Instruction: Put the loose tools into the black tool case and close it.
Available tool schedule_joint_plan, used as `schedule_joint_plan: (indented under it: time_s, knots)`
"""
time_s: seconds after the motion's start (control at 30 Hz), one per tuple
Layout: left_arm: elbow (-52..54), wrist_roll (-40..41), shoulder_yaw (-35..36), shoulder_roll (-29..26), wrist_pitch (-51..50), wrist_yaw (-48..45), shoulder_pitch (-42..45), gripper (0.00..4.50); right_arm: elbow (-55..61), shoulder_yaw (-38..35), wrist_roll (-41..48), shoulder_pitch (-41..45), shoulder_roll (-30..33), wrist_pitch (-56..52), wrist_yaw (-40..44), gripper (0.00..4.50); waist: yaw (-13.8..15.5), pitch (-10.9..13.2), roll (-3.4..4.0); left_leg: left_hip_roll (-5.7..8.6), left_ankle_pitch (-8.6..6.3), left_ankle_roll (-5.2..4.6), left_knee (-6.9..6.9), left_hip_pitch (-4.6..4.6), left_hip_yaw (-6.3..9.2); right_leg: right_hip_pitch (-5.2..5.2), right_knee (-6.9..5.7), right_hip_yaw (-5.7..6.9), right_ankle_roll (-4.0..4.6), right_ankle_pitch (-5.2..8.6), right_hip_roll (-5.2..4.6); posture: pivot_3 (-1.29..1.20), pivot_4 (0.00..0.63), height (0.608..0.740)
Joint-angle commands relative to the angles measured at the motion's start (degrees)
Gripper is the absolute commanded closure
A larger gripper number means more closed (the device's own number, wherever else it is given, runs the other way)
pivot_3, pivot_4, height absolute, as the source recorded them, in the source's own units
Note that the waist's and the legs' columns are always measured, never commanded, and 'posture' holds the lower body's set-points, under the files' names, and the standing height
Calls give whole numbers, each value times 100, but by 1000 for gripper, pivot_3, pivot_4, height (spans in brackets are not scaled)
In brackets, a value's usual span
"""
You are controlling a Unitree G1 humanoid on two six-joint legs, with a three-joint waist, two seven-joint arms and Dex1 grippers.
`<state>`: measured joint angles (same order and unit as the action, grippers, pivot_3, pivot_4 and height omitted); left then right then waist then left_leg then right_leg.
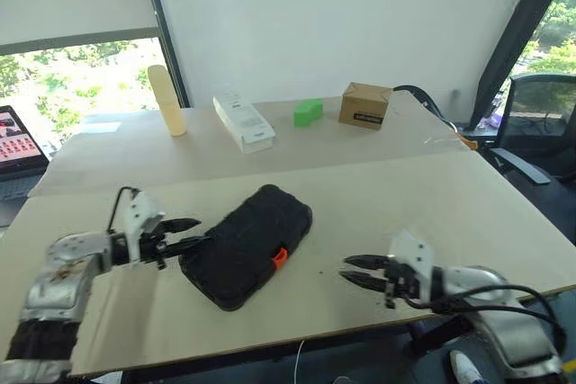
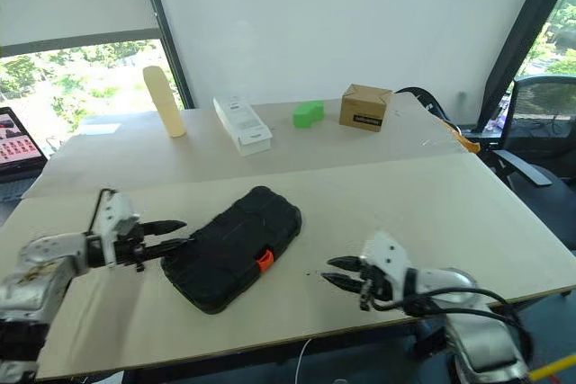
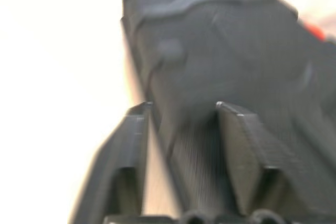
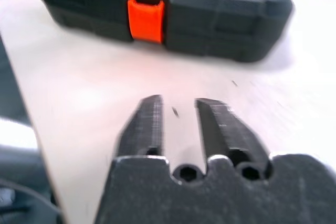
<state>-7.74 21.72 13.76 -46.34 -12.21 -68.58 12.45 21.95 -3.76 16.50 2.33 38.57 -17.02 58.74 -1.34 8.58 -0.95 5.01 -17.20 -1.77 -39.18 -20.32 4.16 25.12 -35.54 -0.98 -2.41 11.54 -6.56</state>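
While the black tool case [image 1: 247, 245], a rounded rectangle of textured moulded plastic, lies closed on the pale board table [image 1: 432, 195] with its small orange latch [image 1: 279, 258] fastened, both grippers flank it empty. Left of the case, the left gripper [image 1: 193, 232] has its ribbed black fingers parted, tips just beside the case's end. Right of the case and apart from it, the right gripper [image 1: 353, 272] likewise stands parted, holding nothing.

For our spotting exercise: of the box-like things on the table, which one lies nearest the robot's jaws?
The black tool case, shut, with an orange latch, lying between the two grippers. The white box, green block and cardboard box sit along the far side.
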Motion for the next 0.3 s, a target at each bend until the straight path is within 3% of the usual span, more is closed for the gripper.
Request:
schedule_joint_plan:
  time_s: [0.03,0.1,0.2,0.3]
  knots:
    - [256,-180,637,-181,754,83,-1044,663,-126,-642,173,-266,142,1195,286,1650,4,-1,2,-2,-16,-27,7,5,-3,-5,14,-1,0,0,0,0,150,740]
    - [403,-254,949,-177,1022,201,-1686,28,-476,-860,542,-347,183,1552,712,1016,11,1,4,-8,-17,-28,15,15,-4,-19,29,1,0,-1,2,0,150,740]
    - [662,-116,1292,-121,1082,339,-2211,0,-793,-1130,986,-348,378,1191,943,94,60,20,-19,-15,-17,-28,19,12,-6,-22,40,6,2,-11,4,0,150,740]
    - [789,-194,1352,-78,1100,687,-2247,0,-1103,-1057,915,-174,458,1444,1044,94,147,31,-35,-22,-15,-27,12,12,-1,-33,48,20,5,-23,5,0,150,740]
